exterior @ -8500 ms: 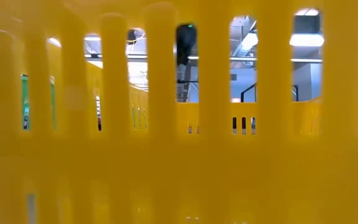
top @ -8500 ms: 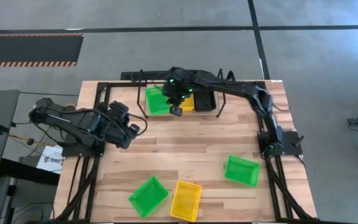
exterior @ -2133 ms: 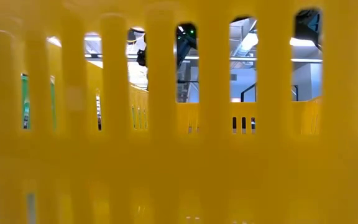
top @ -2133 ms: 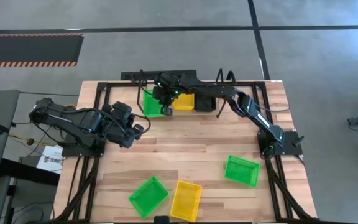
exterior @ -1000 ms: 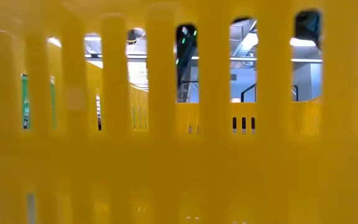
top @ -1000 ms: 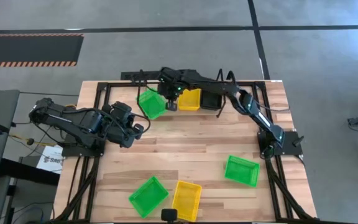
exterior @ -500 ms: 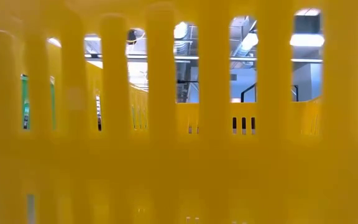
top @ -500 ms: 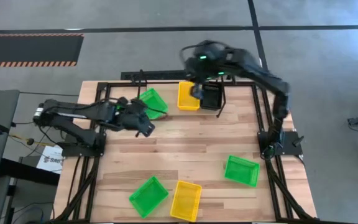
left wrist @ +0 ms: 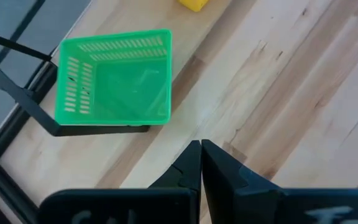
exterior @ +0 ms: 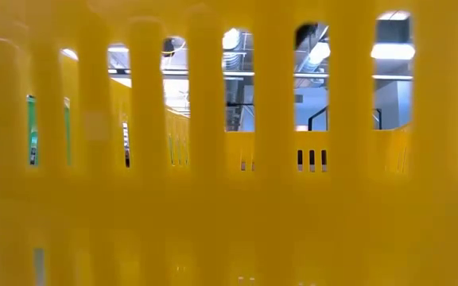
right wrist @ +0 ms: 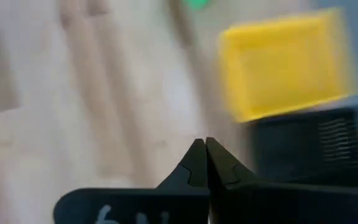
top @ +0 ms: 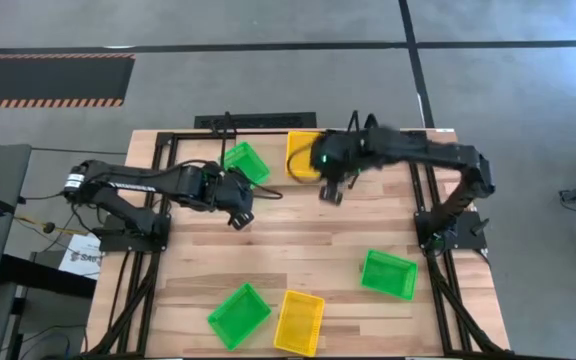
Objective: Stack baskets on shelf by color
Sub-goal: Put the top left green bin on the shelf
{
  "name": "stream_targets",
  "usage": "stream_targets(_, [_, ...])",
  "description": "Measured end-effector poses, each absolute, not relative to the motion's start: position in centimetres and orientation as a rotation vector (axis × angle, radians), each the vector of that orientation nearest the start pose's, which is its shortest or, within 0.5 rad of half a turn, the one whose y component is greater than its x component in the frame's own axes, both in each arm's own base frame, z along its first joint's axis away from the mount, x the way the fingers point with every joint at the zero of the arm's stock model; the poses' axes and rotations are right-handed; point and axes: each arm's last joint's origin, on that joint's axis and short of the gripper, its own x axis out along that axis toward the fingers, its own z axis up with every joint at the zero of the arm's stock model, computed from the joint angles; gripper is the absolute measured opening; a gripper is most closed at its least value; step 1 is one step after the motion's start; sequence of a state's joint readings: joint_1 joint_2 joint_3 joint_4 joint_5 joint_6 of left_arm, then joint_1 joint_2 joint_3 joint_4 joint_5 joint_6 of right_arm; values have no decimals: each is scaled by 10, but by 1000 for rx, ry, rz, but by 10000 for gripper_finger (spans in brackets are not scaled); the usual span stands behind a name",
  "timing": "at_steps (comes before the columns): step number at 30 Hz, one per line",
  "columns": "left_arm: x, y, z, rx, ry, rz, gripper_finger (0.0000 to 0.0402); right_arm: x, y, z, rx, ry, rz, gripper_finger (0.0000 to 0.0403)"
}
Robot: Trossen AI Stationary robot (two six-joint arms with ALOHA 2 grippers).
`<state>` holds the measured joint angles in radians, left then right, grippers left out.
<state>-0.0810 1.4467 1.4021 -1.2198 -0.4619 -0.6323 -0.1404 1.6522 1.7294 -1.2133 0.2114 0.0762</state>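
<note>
A green basket (top: 245,160) lies askew at the left end of the black wire shelf (top: 227,128); a shelf wire (left wrist: 98,129) shows under its near edge in the left wrist view (left wrist: 114,78). A yellow basket (top: 303,155) sits beside it, and a black basket (right wrist: 316,149) beside that. My left gripper (top: 238,217) is shut and empty over the wood, just near of the green basket. My right gripper (top: 330,195) is shut and empty, just near of the yellow basket (right wrist: 288,62).
Near the table's front edge lie a green basket (top: 238,313) and a yellow basket (top: 299,322); another green basket (top: 388,273) lies at the right. A yellow basket wall (exterior: 229,206) fills the low view. Bare wood lies across the middle.
My right gripper has left the green basket at the shelf, swung up and toward the table's right, then come a little toward the near edge in front of the yellow basket. My left arm has reached out toward the table's right, to just near of the green basket.
</note>
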Motion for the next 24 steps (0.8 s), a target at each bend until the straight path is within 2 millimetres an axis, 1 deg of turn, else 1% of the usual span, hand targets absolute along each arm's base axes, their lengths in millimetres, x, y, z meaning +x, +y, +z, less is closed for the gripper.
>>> stream_targets(1, [263, -7, 325, -206, 1056, 697, 0, 316, -47, 345, 58, 1122, -347, 0])
stream_targets(3, [265, -3, 324, -220, 1065, 701, 0, 306, -41, 326, 134, 1096, -357, 0])
stream_targets(5, [268, 1, 321, -242, 1072, 692, 0, 292, -36, 315, 200, 1062, -382, 0])
stream_targets(8, [275, 8, 316, -273, 1084, 699, 0, 272, -26, 310, 272, 1020, -402, 0])
stream_targets(10, [280, 14, 312, -282, 1090, 706, 2, 261, -19, 314, 307, 995, -396, 0])
stream_targets(13, [291, 26, 303, -307, 1121, 653, 18, 247, -10, 328, 303, 924, -394, 0])
stream_targets(17, [308, 43, 282, -320, 1177, 637, 60, 230, -5, 347, 296, 822, -372, 0])
stream_targets(22, [321, 63, 250, -357, 1290, 706, 117, 207, -2, 365, 296, 734, -343, 0])
stream_targets(24, [323, 69, 241, -385, 1319, 712, 136, 199, -2, 371, 300, 704, -338, 0])
